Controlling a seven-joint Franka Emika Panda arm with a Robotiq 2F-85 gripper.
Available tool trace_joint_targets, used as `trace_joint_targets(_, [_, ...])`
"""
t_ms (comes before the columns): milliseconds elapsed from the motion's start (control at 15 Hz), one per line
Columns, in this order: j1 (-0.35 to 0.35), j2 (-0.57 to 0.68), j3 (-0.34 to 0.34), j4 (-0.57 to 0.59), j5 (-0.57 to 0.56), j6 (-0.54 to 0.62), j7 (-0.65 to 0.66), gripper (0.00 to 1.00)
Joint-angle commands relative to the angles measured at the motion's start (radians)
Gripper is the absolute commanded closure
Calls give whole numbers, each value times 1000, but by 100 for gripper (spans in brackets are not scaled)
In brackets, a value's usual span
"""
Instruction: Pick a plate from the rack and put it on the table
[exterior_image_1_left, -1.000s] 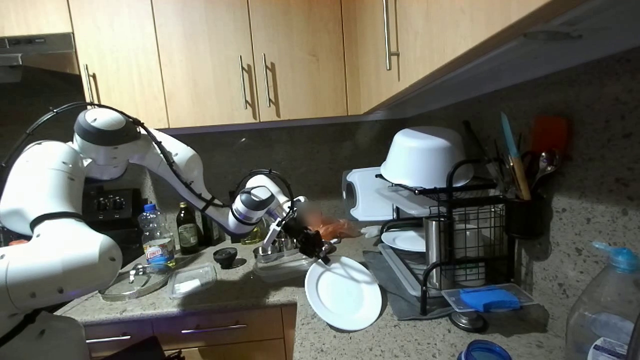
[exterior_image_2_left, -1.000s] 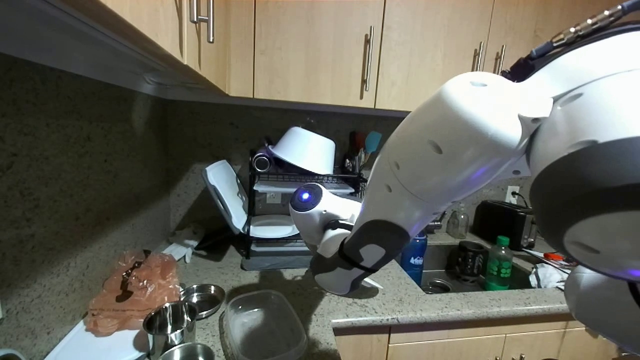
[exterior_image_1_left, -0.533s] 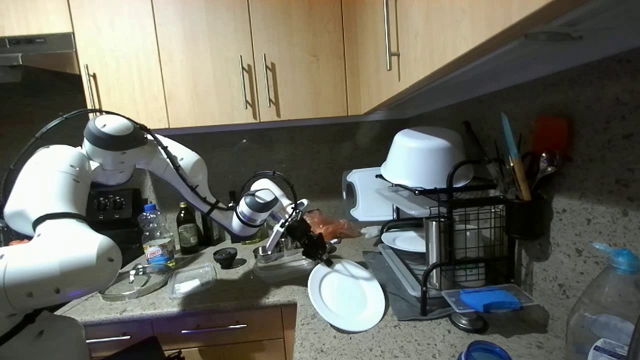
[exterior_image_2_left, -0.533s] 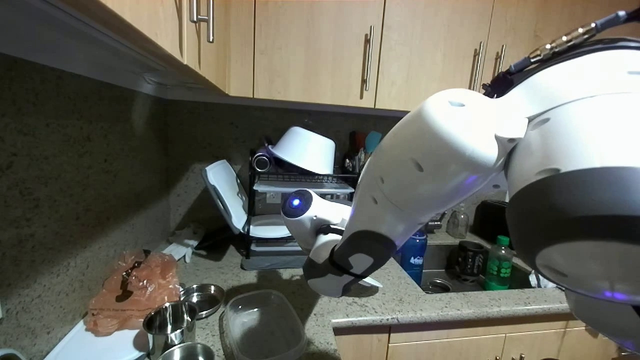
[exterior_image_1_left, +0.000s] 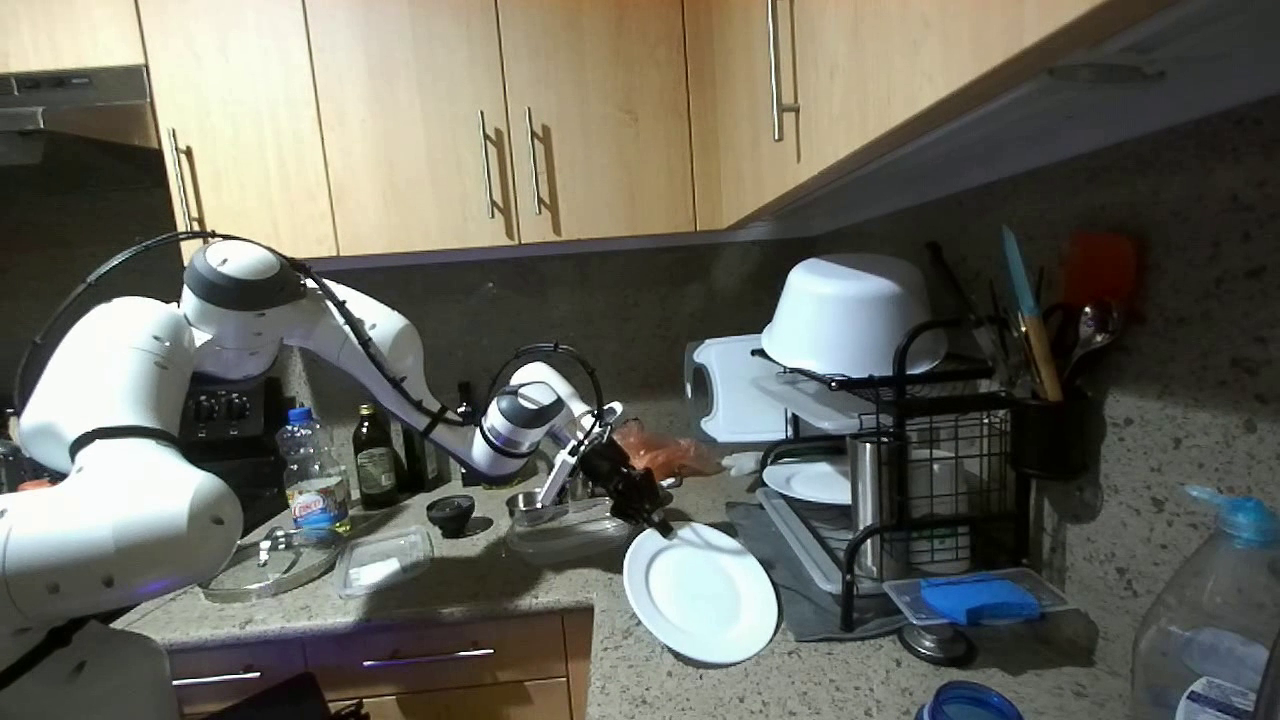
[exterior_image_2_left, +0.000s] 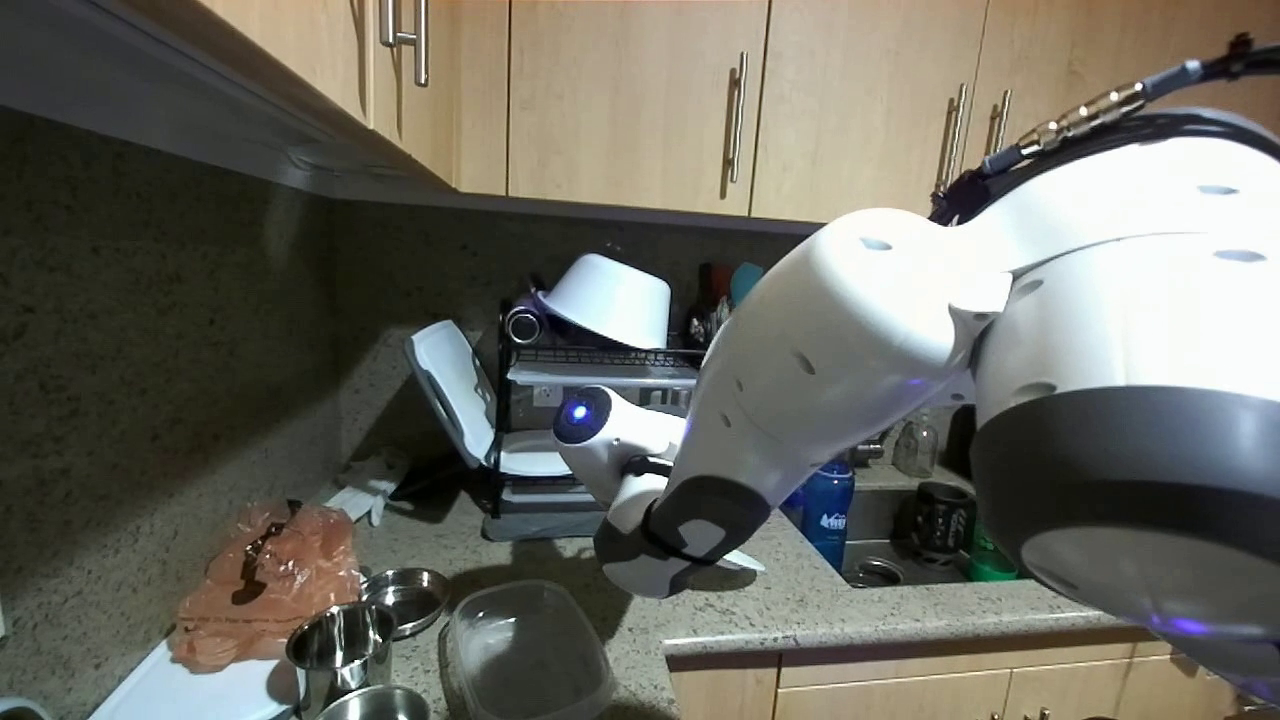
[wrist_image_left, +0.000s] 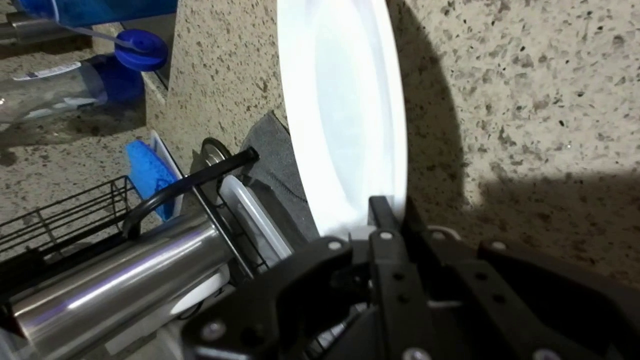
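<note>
A white plate (exterior_image_1_left: 702, 595) hangs tilted from my gripper (exterior_image_1_left: 662, 528), which grips its upper rim. In the wrist view the plate (wrist_image_left: 345, 115) stretches away from the fingertips, one finger (wrist_image_left: 381, 202) on its upper face and the other behind the rim, so the gripper (wrist_image_left: 397, 212) is shut on it. Its lower edge is close to the table (exterior_image_1_left: 640, 690); whether they touch I cannot tell. In an exterior view the arm hides most of the plate (exterior_image_2_left: 742, 562). The black wire rack (exterior_image_1_left: 955, 403) stands to its right, with another white plate (exterior_image_1_left: 805, 480) inside.
A grey cloth (exterior_image_1_left: 825, 615) lies under the rack, near the held plate. A clear container (exterior_image_2_left: 530, 650) and steel pots (exterior_image_2_left: 340, 640) stand on the counter. A blue sponge (exterior_image_1_left: 980, 598) juts from the rack's front. A blue bottle (exterior_image_2_left: 828, 512) is beside the sink.
The gripper and the plate have shifted slightly right and down in an exterior view, the plate staying tilted in its grip. The arm's upper links have swung lower. The rack is unmoved.
</note>
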Motion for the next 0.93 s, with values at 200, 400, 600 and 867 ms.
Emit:
trace_joint_targets(200, [-62,-41,41,84,37,-73,-79,98])
trace_joint_targets(400, [-86,-53,57,112,40,-101,-101,99])
trace_joint_targets(600, [-110,-67,73,140,42,-130,-125,99])
trace_joint_targets(867, [-132,-87,85,172,45,-158,-143,96])
